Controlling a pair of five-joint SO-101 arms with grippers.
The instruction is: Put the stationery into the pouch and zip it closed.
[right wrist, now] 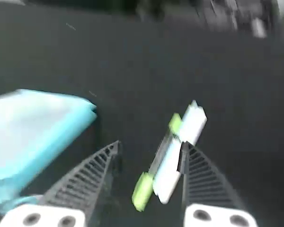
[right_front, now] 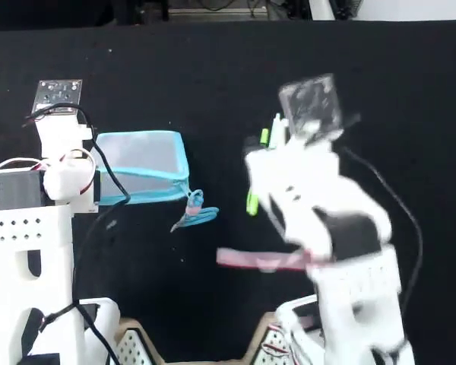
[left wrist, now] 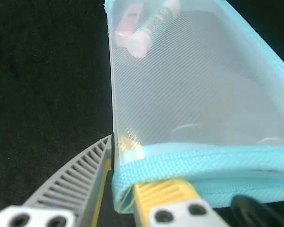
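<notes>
- While the left gripper is clamped on the zipper-edge corner of the pouch, that corner is held up off the black table. Pink and white items show through its mesh.
- Right gripper: fingers part open, gripping nothing. Green marker and white pen lie on the table well below them, well apart from the pouch.
- Pink strip by the right arm is the arm's own cable, blurred as it moves.
</notes>
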